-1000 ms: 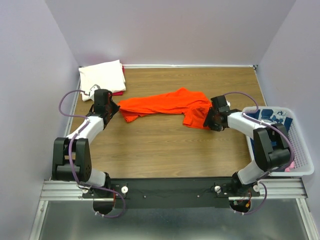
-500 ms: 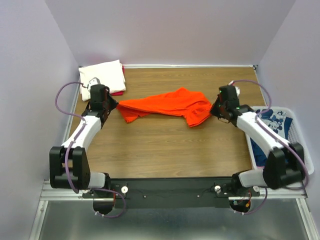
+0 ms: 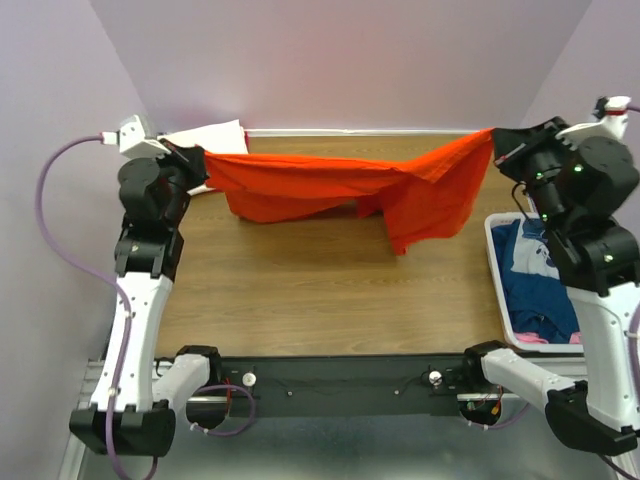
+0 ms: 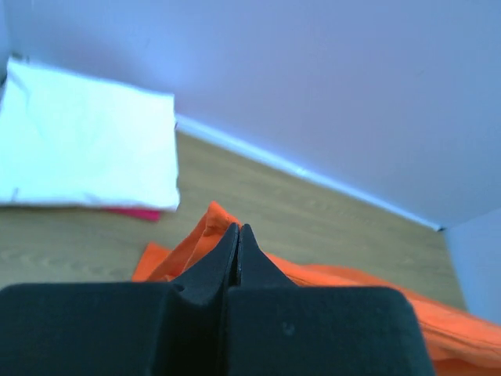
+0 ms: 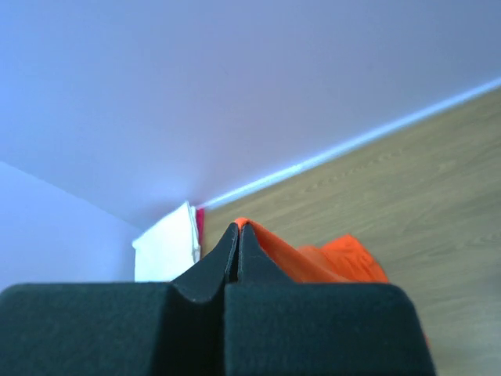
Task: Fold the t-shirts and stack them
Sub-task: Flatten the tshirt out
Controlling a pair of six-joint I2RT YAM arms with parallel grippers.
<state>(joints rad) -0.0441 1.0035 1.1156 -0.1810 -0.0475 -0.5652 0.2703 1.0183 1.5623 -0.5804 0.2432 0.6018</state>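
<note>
So the orange tee is up off the bench, strung left to right like a banner. One end is pinched in the left jaws and the other in the right jaws (both clamped tight on the cloth). The middle sags, and a bigger flap hangs down toward the right; can't tell if its lowest tip brushes the wood. In the far left corner the cream-white tee lies folded flat, with a red-pink tee peeking out from under it. The navy tee sits crumpled in the basket on the right.
</note>
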